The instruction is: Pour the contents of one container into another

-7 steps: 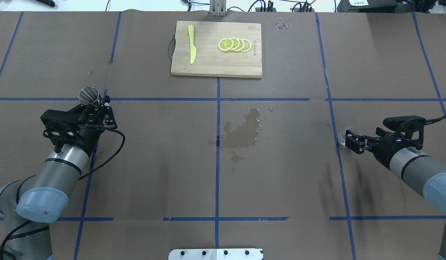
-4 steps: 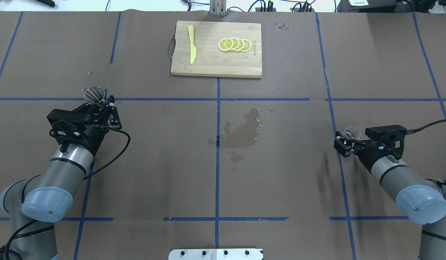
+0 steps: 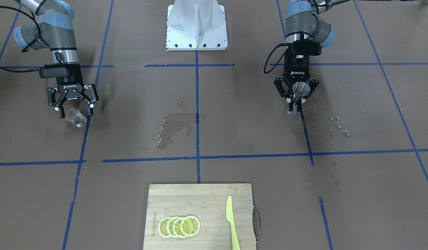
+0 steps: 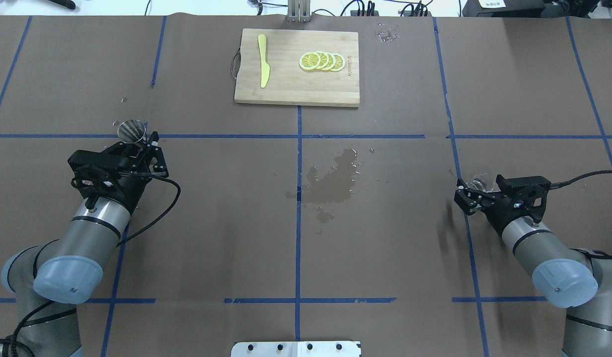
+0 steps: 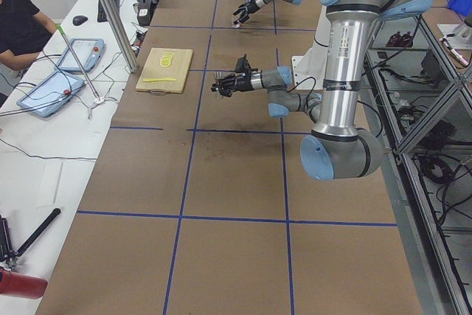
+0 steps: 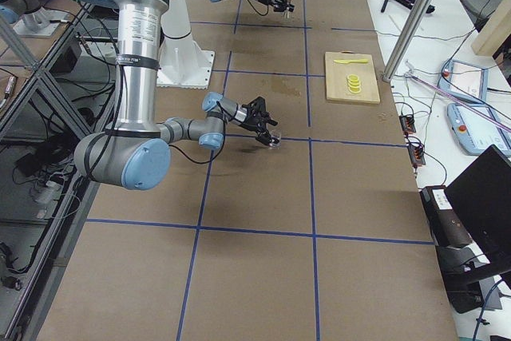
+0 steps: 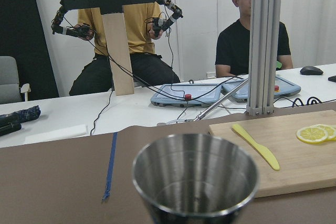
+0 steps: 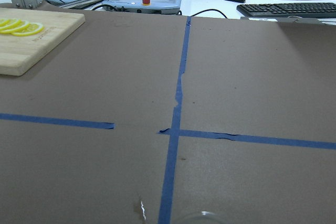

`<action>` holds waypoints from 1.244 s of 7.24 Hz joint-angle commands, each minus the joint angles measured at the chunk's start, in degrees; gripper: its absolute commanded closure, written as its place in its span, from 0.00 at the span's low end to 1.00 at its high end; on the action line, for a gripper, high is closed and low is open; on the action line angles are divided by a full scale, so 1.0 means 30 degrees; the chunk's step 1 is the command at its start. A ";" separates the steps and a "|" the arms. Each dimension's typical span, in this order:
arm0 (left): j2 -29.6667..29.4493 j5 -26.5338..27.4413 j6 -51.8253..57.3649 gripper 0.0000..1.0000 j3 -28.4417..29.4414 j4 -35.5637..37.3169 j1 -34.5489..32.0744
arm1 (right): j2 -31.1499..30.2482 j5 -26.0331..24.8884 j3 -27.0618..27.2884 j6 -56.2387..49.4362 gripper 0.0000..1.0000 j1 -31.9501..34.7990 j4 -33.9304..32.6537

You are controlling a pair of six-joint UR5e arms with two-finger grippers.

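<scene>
A tapered steel cup (image 4: 131,130) stands upright between the fingers of my left gripper (image 4: 136,139), which is shut on it. The front view shows the same cup (image 3: 298,93) in that gripper (image 3: 297,99), and its open mouth (image 7: 195,174) shows at the bottom of the left wrist view. At the table's right, a small clear glass (image 4: 480,182) sits just at the fingertips of my right gripper (image 4: 468,192). From the front, this gripper (image 3: 74,109) is spread open, wider than the glass (image 3: 76,118). Only the glass rim (image 8: 202,216) shows in the right wrist view.
A wooden cutting board (image 4: 296,94) at the far centre carries lemon slices (image 4: 322,61) and a yellow plastic knife (image 4: 263,60). A wet patch (image 4: 333,179) darkens the paper mid-table. Droplets (image 3: 337,126) lie near the cup. Operators sit beyond the far edge.
My left gripper carried the cup slightly to the right. The right arm swung inward, its wrist turning and its open gripper shifting left around the glass.
</scene>
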 commanded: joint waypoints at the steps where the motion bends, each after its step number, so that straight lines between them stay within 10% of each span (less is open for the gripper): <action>1: -0.0003 0.0000 0.0000 1.00 0.0183 0.0000 0.0008 | -0.0012 -0.0414 -0.0616 0.0033 0.01 -0.0031 0.0031; 9: -0.0090 0.0000 0.0000 1.00 0.0185 0.0000 0.0008 | 0.0569 -0.0388 -0.0852 -0.0026 0.09 -0.0559 0.0002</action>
